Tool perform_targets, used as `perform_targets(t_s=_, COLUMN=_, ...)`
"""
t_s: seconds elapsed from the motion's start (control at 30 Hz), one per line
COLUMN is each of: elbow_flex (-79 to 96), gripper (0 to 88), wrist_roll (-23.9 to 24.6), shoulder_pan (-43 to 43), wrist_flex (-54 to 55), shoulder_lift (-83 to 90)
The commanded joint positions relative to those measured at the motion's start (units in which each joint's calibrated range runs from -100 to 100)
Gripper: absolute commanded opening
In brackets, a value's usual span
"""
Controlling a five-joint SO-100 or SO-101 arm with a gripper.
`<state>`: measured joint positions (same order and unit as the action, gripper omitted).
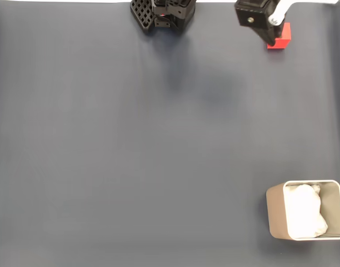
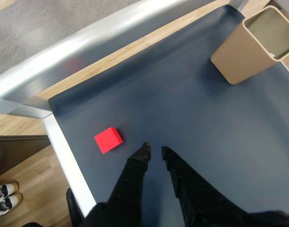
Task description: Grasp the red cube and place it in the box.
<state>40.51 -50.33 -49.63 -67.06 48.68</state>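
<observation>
Pincer: in the wrist view the pincer [image 2: 155, 150] comes up from the bottom edge of the frame, two black fingers with a narrow gap between the tips; it grasps nothing, the jaws are almost together but not clenched on any thing. In the fixed view the pincer [image 1: 268, 34] is at the upper right of the frame, black with a white part beside it.

Red cube: in the wrist view the red cube [image 2: 108, 140] lies on the tabletop at the lower left of the middle, just beside the left fingertip and apart from it. In the fixed view the red cube [image 1: 283, 38] is at the upper right, partly covered by the pincer.

Box: in the fixed view the box [image 1: 274, 214] stands at the lower right corner of the frame, well apart from the cube, with crumpled white paper [image 1: 304, 209] inside. In the wrist view the box [image 2: 239, 52] is at the upper right, beige, with a pale rim.

Tabletop: a dark grey mat [image 1: 131, 156] covers the tabletop; in the wrist view a metal edge [image 2: 64, 156] runs along its left side.

Arm base: black parts [image 1: 161, 14] at the top middle of the fixed view.

Floor: wood floor with a pair of shoes [image 2: 5, 197] at the lower left of the wrist view.
</observation>
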Motion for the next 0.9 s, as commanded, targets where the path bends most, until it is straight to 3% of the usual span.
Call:
perform_targets(t_s=0.0, elbow_flex=0.37, gripper=4.2, wrist_roll=-0.73, shoulder_pan=-2.36, wrist_flex=-0.23, shoulder_lift=1.50)
perform_targets(t_s=0.33, elbow_flex=4.29, gripper=8.0, wrist_roll=-2.44, shoulder_pan=-7.47, wrist_flex=0.75, shoulder_lift=2.71)
perform_targets(t_s=0.63, elbow_flex=7.76, gripper=15.2, wrist_roll=-4.79, shoulder_pan=-7.76, wrist_flex=1.49, shoulder_lift=4.44)
perform_targets(t_s=0.87, elbow_flex=10.22, gripper=15.5, wrist_roll=-5.81, shoulder_pan=-7.83, wrist_flex=4.11, shoulder_lift=5.40)
